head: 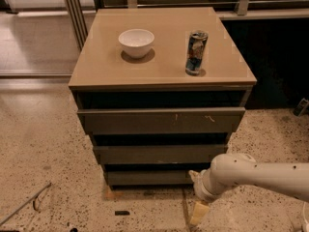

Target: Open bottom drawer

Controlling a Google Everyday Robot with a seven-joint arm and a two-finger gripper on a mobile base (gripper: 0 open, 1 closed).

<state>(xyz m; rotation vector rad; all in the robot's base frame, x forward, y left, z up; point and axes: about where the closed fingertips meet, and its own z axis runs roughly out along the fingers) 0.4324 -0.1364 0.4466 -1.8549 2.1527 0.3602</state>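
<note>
1. The bottom drawer [149, 177] is the slimmest of three flat, handleless fronts, at 6 o'clock under the counter [159, 69]. It looks shut, with only a dark gap above its top edge.
2. The gripper [198, 197] hangs low at the end of the white arm, which reaches in from 3 o'clock. It sits just beside the drawer's right end, at about 4 o'clock from the front's middle and close to the speckled floor. Whether the jaws are spread or pressed together cannot be told from this view, and no contact with the front can be confirmed.
3. With no handle, the likely purchase is the top lip of the front. The gripper should rise a little and move toward 9 o'clock so it hooks into the gap above the bottom drawer, not under it.
4. The mid-width drawer front [161, 153] sits right above, so the hook should stay low. Catching that front would open the wrong drawer. The widest, scratched front [161, 120] is well clear.
5. A grip nearer the drawer's middle would probably pull straighter than one at the right corner, which could rack it on its runners.
6. The pull should run level and straight toward 6 o'clock, and gently, since the white bowl [136, 41] and the drink can [196, 52] stand loose on the counter.
</note>
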